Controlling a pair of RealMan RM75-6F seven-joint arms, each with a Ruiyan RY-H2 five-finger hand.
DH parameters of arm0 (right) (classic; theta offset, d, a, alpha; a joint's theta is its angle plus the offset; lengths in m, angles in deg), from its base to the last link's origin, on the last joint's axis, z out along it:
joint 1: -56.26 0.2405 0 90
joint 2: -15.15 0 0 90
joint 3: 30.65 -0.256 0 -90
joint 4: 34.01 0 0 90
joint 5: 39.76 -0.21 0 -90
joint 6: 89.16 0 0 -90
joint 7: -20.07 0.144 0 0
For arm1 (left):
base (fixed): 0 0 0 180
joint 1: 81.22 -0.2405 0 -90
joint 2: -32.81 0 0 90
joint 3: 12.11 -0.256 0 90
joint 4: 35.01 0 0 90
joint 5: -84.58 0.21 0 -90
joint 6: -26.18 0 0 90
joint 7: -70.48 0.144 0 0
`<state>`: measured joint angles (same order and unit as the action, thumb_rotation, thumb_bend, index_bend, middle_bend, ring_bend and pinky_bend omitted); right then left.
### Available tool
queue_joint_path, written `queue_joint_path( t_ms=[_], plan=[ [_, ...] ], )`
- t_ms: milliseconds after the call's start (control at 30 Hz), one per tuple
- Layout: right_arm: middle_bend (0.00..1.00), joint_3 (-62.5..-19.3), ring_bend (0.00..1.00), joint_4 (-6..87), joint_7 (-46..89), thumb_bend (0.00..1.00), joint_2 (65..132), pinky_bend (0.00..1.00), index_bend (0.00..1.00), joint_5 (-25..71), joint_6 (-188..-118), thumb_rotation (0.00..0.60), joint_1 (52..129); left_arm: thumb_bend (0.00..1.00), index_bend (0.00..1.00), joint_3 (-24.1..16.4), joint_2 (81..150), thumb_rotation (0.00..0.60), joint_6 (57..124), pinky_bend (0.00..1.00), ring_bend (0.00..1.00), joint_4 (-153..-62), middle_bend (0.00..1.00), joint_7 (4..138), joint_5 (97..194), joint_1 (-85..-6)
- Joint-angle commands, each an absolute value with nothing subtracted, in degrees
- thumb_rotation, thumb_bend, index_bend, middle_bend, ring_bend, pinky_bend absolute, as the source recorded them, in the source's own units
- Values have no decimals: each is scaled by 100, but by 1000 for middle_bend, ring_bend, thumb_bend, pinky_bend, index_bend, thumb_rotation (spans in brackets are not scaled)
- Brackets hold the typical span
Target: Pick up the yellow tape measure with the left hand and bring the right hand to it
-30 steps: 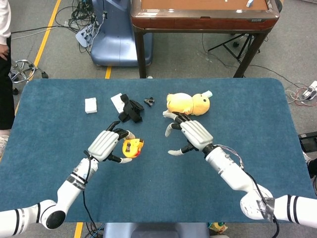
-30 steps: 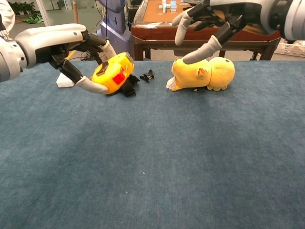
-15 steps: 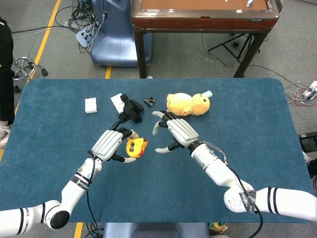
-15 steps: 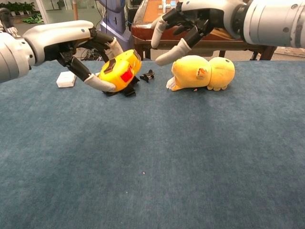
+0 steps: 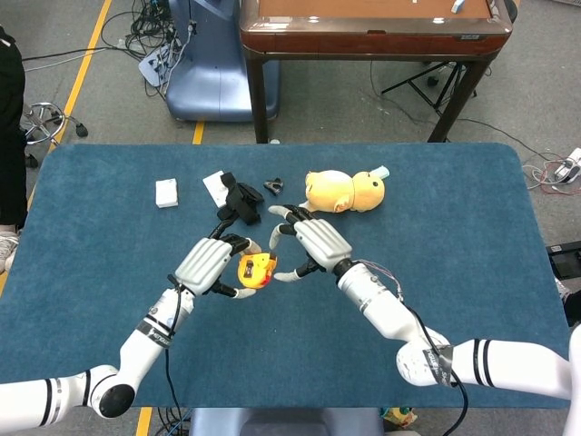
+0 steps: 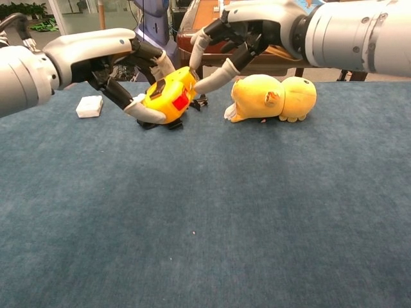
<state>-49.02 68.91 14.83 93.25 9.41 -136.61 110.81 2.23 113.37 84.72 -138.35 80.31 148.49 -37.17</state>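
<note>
While the yellow tape measure (image 6: 168, 96) is gripped by the left hand (image 5: 207, 265) and kept lifted above the blue table (image 5: 436, 300), the second step is judged to be almost finished. The right hand (image 5: 307, 243) holds nothing, its fingers (image 6: 210, 76) are spread, and one fingertip is seen just beside the case; whether it touches cannot be told. For the next move, only a small, slow approach is needed, so that the case is not pushed out of the grip.

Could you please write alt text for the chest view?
The left hand holds a yellow tape measure above a blue table, and the right hand's fingertips reach its edge. A plush duck lies behind.
</note>
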Motion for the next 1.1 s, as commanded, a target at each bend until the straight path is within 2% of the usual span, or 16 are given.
queue_joint_path(
  t_ms=[33,533,800,1100],
  plan=[
    [86,-4888,0,6874,1485,193,9342,0,444,930,-13653,600,11101,144,516,221,11350,600,8472,0,286,-13823,507,8010,14854,-3712],
    [91,-4789,0,6796,1511,192,9409,0,448,891,-13589,600,11192,144,518,229,11367,600,8468,0,286,-13744,507,7956,14813,-3675],
    [138,-4756,0,6829,1600,193,9355,0,523,884,-13582,600,11152,144,519,211,11301,600,8492,0,286,-13666,507,7912,14755,-3721],
    [170,-4717,0,6880,1682,193,9286,0,560,923,-13589,600,11095,144,520,207,11216,600,8528,0,286,-13585,507,7826,14746,-3785]
  ],
)
